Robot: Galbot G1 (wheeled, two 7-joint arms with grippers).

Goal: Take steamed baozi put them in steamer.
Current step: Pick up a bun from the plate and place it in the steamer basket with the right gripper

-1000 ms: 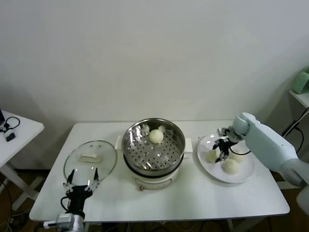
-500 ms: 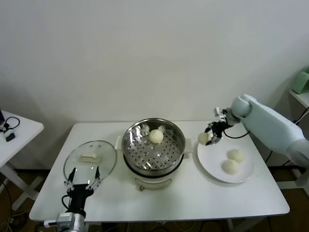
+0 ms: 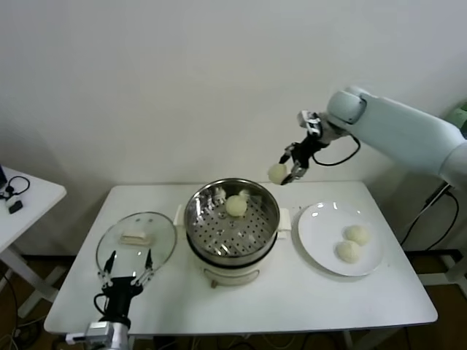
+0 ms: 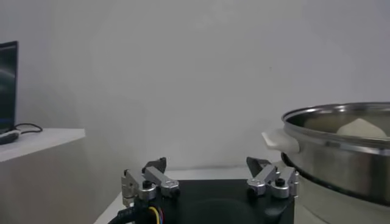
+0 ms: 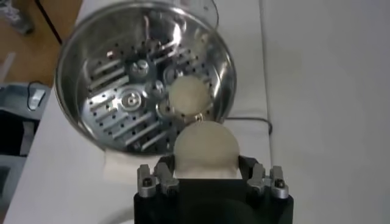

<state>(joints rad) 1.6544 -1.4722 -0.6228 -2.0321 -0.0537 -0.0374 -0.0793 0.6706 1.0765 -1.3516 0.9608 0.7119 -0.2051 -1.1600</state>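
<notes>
The steel steamer (image 3: 232, 227) stands mid-table on its cream base, with one baozi (image 3: 236, 205) on its perforated tray. My right gripper (image 3: 286, 172) is shut on a second baozi (image 3: 277, 173) and holds it in the air above the steamer's back right rim. The right wrist view shows that held baozi (image 5: 205, 148) between the fingers, over the steamer (image 5: 97, 73) and the baozi inside (image 5: 189, 94). Two more baozi (image 3: 357, 234) (image 3: 348, 251) lie on the white plate (image 3: 321, 233). My left gripper (image 3: 124, 271) is open and idle at the table's front left; the left wrist view shows it (image 4: 210, 179) beside the steamer (image 4: 341, 152).
The round glass lid (image 3: 136, 240) lies flat left of the steamer, just behind my left gripper. A small side table (image 3: 22, 200) with cables stands at the far left. A wall rises behind the table.
My right gripper has lifted one baozi off the plate and carried it up and left, to above the steamer's back right rim. The left arm has not moved.
</notes>
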